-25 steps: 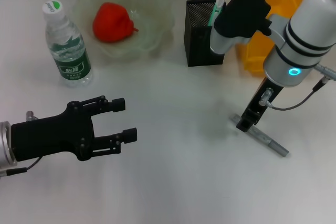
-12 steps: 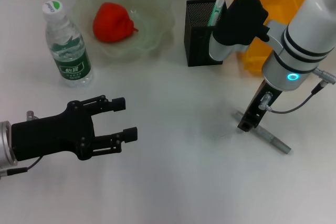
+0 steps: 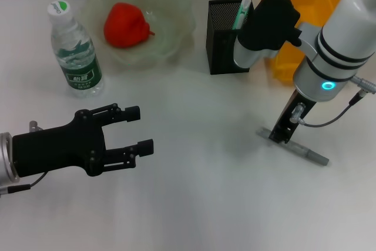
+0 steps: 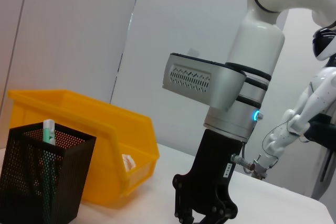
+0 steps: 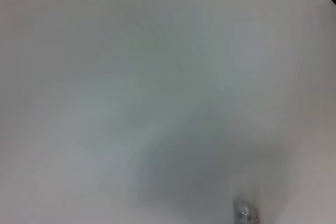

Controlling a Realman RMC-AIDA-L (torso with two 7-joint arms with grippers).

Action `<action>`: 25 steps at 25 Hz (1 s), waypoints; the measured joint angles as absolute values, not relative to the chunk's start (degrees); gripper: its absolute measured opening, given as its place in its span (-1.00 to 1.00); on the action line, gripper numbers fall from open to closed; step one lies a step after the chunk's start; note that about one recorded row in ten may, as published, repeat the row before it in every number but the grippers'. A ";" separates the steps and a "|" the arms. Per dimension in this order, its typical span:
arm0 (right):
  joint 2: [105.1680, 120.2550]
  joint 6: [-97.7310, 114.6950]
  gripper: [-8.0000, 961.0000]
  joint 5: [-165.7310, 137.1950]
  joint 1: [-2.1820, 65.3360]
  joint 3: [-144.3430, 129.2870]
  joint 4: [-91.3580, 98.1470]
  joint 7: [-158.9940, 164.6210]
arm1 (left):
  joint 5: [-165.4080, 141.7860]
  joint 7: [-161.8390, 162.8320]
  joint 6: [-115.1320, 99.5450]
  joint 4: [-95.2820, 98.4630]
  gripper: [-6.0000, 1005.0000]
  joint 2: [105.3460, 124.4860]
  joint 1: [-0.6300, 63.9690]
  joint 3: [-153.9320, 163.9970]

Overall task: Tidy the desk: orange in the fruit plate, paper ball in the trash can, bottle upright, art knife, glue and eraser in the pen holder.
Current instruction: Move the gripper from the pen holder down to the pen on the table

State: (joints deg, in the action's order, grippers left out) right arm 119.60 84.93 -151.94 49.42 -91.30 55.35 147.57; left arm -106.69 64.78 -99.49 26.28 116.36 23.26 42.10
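The orange (image 3: 124, 24) lies in the fruit plate (image 3: 176, 4) at the back. The bottle (image 3: 73, 51) stands upright left of it. The pen holder (image 3: 226, 42) holds a green-white glue stick (image 3: 242, 13); it also shows in the left wrist view (image 4: 42, 177). The grey art knife (image 3: 305, 152) lies flat on the table at the right. My right gripper (image 3: 281, 134) points straight down and is closing on its left part; it also shows in the left wrist view (image 4: 205, 216). My left gripper (image 3: 144, 130) is open and empty at the front left. The eraser is out of view.
The yellow trash can (image 3: 305, 4) stands behind my right arm, next to the pen holder. In the left wrist view a white crumpled lump (image 4: 127, 162) shows inside the trash can (image 4: 105, 145). The white table (image 3: 205, 204) stretches between the arms.
The art knife has turned a little on the table under my right gripper, its far end swinging away from me. My left gripper has barely moved.
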 joint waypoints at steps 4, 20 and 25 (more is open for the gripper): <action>119.54 85.87 -0.77 -151.72 49.17 -90.28 57.44 147.56 | -106.69 64.78 -99.49 26.33 0.57 116.23 23.35 42.10; 119.26 90.04 -0.67 -150.93 49.00 -86.95 62.48 147.68 | -106.66 65.16 -99.59 26.60 0.57 116.28 23.20 42.10; 119.26 89.18 -0.31 -151.47 49.19 -86.97 59.71 147.29 | -106.63 65.28 -99.54 26.63 0.57 116.32 23.29 42.10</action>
